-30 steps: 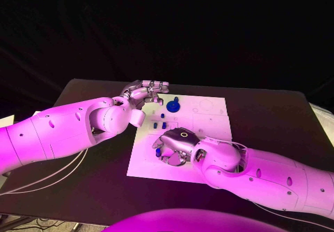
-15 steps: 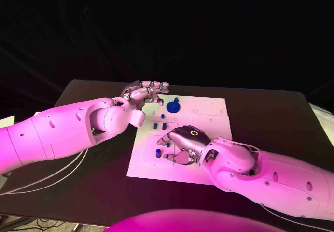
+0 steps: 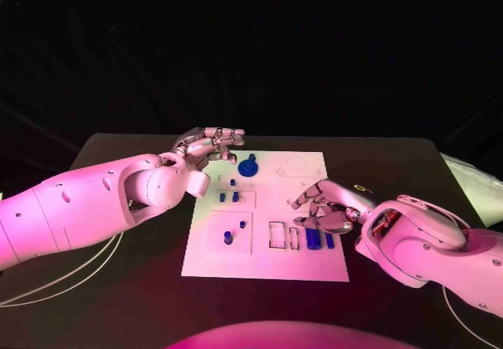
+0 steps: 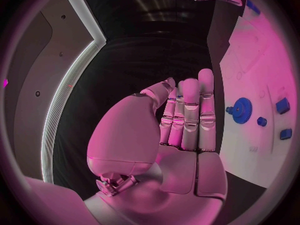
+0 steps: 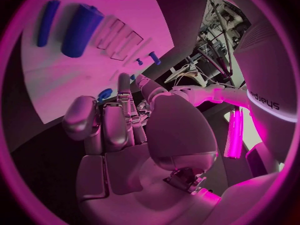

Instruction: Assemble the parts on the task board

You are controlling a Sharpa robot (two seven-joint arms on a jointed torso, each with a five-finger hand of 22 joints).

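Two hands flank the task board [image 3: 304, 265] on the table [image 3: 126, 291]: the left hand [image 3: 210, 143] waits with fingers loosely together and empty at its far corner, the right hand [image 3: 327, 207] hovers empty, fingers spread, just above the blue cylinder [image 3: 312, 238]. To do this well, I'd lower squarely over that part before closing. No readable writing on the board.

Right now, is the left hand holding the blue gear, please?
No, the left hand hovers empty beside the blue gear, which sits on the task board.
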